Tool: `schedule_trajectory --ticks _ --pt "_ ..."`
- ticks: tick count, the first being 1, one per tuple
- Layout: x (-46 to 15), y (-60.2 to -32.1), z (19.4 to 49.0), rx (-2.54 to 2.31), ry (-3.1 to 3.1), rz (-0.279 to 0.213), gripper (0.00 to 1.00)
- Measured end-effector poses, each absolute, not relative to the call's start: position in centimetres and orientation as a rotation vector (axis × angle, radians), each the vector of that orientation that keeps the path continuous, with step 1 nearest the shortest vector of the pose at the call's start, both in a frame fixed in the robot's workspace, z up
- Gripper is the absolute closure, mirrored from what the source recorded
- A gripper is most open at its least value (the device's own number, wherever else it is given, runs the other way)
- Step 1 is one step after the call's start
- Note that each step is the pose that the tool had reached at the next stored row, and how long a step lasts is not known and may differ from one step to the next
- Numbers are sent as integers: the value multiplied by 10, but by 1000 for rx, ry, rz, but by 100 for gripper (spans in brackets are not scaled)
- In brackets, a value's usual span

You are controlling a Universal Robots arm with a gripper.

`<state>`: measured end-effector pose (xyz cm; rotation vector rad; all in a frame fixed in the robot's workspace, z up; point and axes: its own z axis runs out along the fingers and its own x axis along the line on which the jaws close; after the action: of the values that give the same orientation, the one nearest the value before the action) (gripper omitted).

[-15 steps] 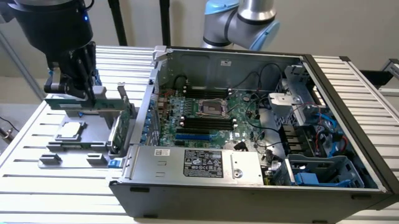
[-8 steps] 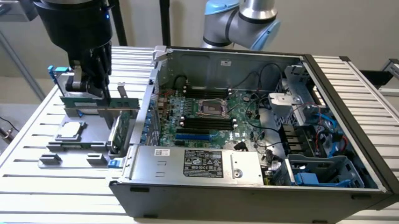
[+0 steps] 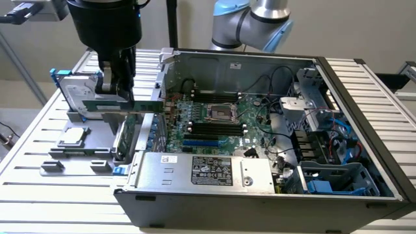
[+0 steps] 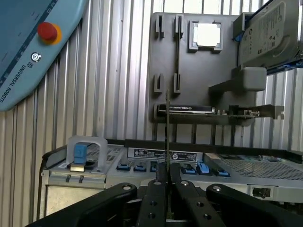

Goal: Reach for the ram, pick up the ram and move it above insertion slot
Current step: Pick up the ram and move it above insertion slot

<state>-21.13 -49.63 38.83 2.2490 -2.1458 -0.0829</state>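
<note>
The ram (image 3: 133, 106) is a long thin green stick held level in the air, just outside the case wall on the exterior view's left. My gripper (image 3: 116, 95) is shut on its upper edge near the middle. In the wrist view the ram (image 4: 167, 132) shows edge-on as a thin line rising from between the black fingers (image 4: 154, 189) of my gripper (image 4: 166, 178). The motherboard's black memory slots (image 3: 215, 128) lie inside the open case, to the exterior view's right of the ram and lower.
The open computer case (image 3: 364, 146) fills the table's middle, with its power supply (image 3: 208, 170) at the front. A grey fixture (image 3: 65, 165) holds a square chip (image 3: 73, 136). A silver hard drive in a blue frame (image 3: 78, 90) and an expansion card (image 4: 236, 112) stand nearby.
</note>
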Motion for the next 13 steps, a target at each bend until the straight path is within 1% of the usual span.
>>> schedule_trajectory --ticks 13 --pt "-165 -486 389 2249 -2146 -84 87"
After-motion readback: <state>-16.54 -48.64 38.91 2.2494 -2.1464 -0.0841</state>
